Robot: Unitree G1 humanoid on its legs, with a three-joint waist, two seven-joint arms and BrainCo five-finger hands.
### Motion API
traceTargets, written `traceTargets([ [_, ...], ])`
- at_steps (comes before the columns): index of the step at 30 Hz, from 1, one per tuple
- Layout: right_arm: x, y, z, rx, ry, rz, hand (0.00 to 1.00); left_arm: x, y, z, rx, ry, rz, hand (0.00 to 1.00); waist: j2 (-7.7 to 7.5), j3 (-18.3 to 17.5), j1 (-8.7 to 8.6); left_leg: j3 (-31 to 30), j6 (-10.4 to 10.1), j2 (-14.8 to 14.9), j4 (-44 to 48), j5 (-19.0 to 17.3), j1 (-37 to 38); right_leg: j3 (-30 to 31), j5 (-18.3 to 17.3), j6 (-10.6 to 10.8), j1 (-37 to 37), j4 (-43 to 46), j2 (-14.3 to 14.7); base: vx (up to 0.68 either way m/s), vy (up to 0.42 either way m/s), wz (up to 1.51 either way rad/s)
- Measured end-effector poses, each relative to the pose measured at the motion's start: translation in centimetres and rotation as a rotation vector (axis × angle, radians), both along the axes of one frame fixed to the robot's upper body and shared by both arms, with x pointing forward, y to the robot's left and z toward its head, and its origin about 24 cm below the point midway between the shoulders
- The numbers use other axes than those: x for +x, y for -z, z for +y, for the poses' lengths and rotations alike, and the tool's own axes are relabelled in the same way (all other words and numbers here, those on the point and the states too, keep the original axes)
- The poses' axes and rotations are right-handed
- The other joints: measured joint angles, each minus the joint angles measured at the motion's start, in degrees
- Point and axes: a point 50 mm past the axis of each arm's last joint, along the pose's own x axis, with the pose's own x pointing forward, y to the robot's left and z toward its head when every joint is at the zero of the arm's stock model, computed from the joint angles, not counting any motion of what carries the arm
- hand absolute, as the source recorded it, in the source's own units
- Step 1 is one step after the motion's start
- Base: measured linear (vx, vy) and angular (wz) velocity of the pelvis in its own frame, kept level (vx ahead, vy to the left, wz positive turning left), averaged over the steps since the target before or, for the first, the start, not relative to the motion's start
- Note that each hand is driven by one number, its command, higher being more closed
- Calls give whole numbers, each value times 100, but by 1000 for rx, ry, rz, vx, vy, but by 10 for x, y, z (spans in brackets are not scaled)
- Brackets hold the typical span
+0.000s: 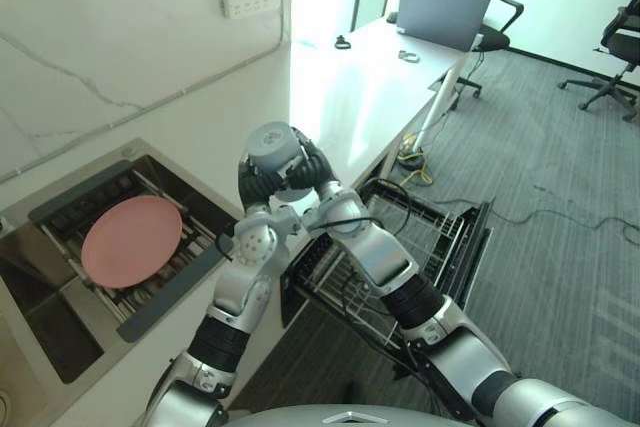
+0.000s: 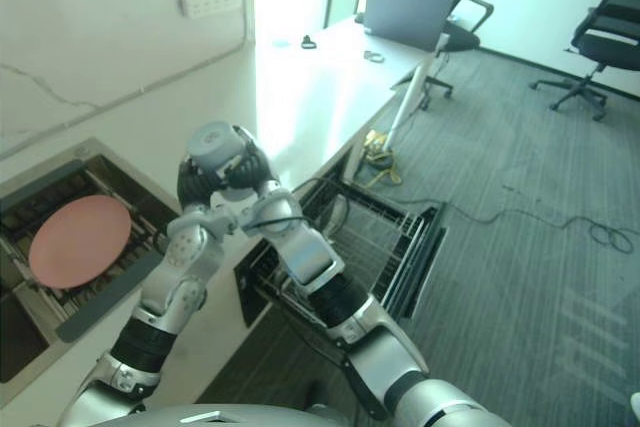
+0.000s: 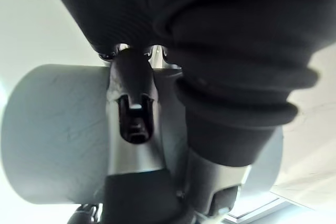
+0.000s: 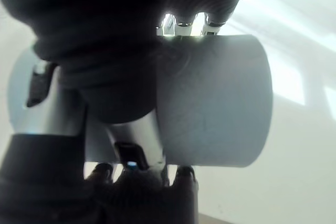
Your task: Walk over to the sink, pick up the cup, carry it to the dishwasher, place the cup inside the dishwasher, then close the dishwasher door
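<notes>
A grey cup (image 1: 272, 145) is held in the air above the white counter, upside down with its base up. My left hand (image 1: 256, 181) curls round it from the sink side and my right hand (image 1: 320, 173) from the dishwasher side. The left wrist view has the thumb (image 3: 135, 119) lying across the cup (image 3: 52, 135). Across the cup's wall (image 4: 220, 103) in the right wrist view lie that hand's fingers and thumb. Below and to the right the dishwasher stands open, its wire rack (image 1: 445, 237) pulled out over the carpet.
The sink (image 1: 45, 322) at the left holds a pink plate (image 1: 132, 239) on a dark rack. A white counter (image 1: 340, 97) runs back to a laptop (image 1: 440, 12). Office chairs (image 1: 615, 47) and cables (image 1: 560, 212) are on the carpet to the right.
</notes>
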Motion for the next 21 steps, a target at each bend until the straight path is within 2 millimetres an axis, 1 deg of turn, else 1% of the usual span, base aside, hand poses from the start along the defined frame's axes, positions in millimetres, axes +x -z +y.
traceTargets([
  [3, 0, 0, 0, -1, -1, 0, 0, 0, 0, 0, 1, 0, 0, 100, -2, 1, 9, 1, 0, 0, -1, 3, 2, 0, 0, 0, 0, 0, 0, 0, 0, 0],
  [4, 0, 0, 0, -2, -1, -1, 100, 0, 0, 0, 1, 0, 1, 100, -2, 1, 12, 1, 0, 0, -1, 3, 2, 0, 0, 0, 0, 0, 1, 0, 0, 0],
  [11, -1, 2, 2, -31, 8, 2, 100, 1, 3, 3, 12, 5, 40, 100, -4, -1, 35, -1, -3, 0, -1, 6, 12, -1, 2, -2, 9, -1, 2, 0, 0, 0],
  [18, -2, -5, 12, -22, -3, -11, 100, 0, -11, 14, -11, 9, 49, 100, -4, -2, 34, -9, -2, -2, 6, 10, 18, -6, 7, -11, 20, -3, 1, 0, 0, 0],
  [21, -3, -5, 14, -28, 0, -20, 100, 0, -12, 16, -18, 14, 51, 100, -4, -3, 38, -38, -3, -2, 6, 17, 14, -36, 0, -22, 31, -4, -1, 0, 0, 3],
])
